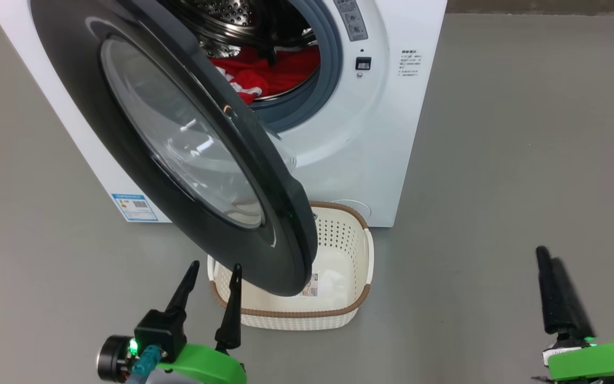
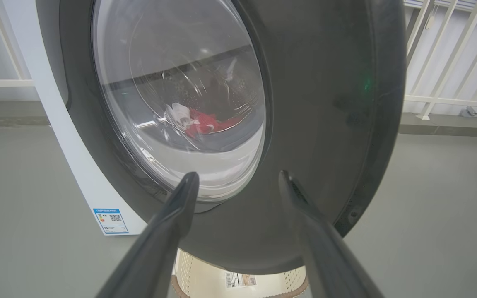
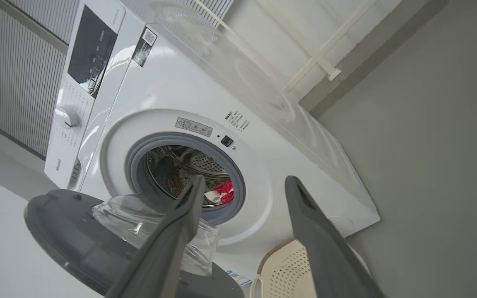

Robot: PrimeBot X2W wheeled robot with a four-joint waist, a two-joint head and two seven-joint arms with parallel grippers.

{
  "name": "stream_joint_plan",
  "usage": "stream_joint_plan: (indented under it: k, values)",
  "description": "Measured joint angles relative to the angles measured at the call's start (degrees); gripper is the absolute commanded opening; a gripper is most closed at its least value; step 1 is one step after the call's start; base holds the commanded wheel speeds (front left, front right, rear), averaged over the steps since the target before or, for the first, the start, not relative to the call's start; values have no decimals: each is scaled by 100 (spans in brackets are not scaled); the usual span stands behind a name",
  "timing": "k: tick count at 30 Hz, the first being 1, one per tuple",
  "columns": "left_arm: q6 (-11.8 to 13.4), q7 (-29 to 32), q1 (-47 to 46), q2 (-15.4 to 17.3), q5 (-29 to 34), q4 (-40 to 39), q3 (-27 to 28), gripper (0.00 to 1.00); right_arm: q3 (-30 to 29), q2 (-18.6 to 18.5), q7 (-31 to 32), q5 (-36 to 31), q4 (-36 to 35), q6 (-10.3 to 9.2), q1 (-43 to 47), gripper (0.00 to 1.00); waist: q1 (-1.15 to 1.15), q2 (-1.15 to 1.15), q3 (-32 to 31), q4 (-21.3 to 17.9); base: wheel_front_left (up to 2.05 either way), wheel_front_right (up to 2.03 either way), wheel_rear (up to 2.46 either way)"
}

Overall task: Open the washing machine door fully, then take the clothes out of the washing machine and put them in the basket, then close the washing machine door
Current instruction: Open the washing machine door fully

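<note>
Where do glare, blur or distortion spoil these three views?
Head view: bright streaks of glare on the door glass. Left wrist view: clothes look warped through that glass, left fingers soft. Right wrist view: pale reflections on the washer's glossy side.

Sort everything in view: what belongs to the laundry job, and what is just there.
Job: washing machine door, washing machine, red clothes, basket.
Just there: white railing, grey floor.

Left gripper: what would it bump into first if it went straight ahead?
Most likely the door, on its black rim just under the glass. The left gripper points right at it, though how close is unclear.
</note>
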Motion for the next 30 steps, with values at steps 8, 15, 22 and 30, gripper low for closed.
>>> stream_joint_plan:
  k: [8,15,22,30]
  values:
    - [-1,0,92,0,7,-1,69,100,-320,51,-303,-2987,37,0,-44,100,0,0,-33,-20,0,0,0]
    - [-5,0,101,0,7,-4,105,100,-463,269,-322,-5156,375,1,-21,100,0,0,-93,-21,0,0,0]
    - [-7,0,172,0,8,4,119,100,-564,396,-322,-5662,695,2,13,100,0,0,-155,-5,0,0,0]
    - [-7,0,230,1,15,25,154,100,-582,446,-322,-5758,854,2,43,100,0,0,-168,-7,0,0,0]
